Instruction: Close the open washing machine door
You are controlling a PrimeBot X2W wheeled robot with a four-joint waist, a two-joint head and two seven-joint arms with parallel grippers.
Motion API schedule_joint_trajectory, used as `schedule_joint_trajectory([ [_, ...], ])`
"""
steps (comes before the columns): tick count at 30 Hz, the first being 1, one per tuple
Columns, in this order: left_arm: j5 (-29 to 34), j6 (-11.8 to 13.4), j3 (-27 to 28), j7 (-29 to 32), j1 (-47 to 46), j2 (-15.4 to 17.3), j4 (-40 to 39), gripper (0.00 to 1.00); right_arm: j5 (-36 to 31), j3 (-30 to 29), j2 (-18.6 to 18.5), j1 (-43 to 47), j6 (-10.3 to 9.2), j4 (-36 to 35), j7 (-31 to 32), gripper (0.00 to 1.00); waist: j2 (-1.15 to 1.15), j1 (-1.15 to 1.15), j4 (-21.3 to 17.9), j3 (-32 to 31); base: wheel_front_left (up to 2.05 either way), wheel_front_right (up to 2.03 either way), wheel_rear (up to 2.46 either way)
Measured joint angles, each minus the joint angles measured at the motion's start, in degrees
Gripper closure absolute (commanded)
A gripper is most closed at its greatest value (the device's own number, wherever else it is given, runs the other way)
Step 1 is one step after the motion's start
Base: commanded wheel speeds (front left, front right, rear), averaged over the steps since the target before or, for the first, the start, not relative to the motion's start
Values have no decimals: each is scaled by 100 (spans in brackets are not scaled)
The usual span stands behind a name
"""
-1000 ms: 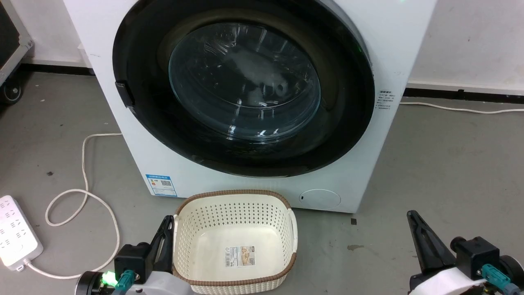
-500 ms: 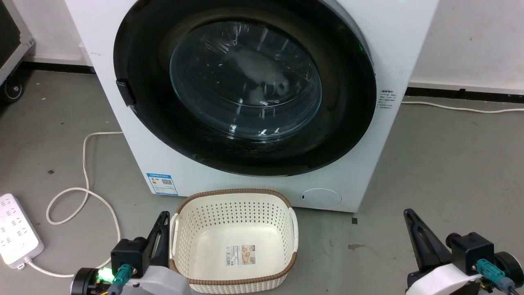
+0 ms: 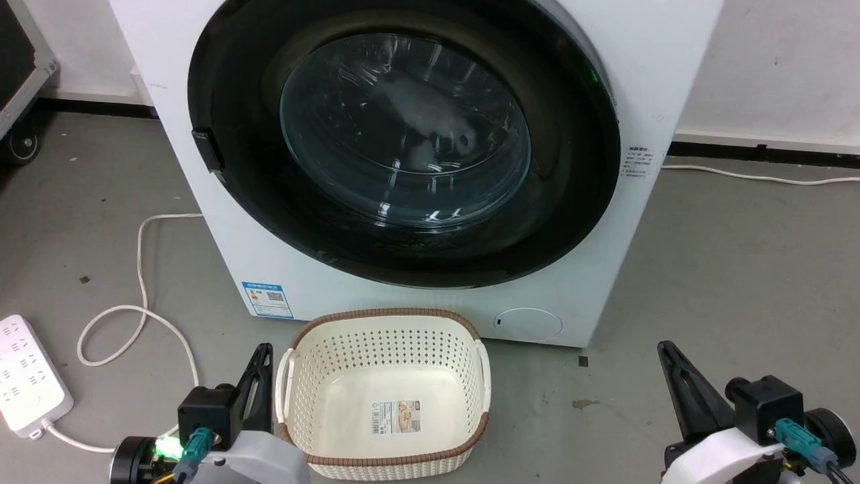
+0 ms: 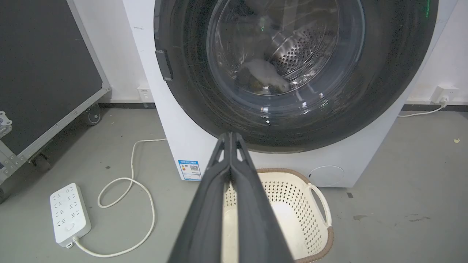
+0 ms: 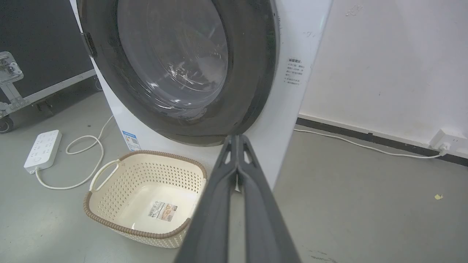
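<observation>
The washing machine door, round and black-rimmed with a bulging glass centre, lies flat against the front of the white machine. Its small dark handle sits on the left edge. Pale laundry shows through the glass. My left gripper is shut with nothing in it, low on the floor side beside the basket's left wall. Its fingers are pressed together and point at the door's lower rim. My right gripper is also shut and holds nothing, well to the right of the machine. It points at the door's lower right edge.
A cream perforated basket with a brown rim stands on the floor right before the machine. A white power strip and its looped cable lie at the left. A black wheeled case stands at the far left, and another cable runs along the wall.
The whole head view has shifted slightly, so the camera has moved. Both shut grippers sit a little further left in that view. The door looks the same.
</observation>
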Motion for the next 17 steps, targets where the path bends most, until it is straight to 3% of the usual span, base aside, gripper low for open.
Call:
schedule_joint_trajectory([
  [17,86,44,69,152,-25,-9,-75,100,-40,51,8,-70,0,-11,146,100,0,0,16,17,0,0,0],
])
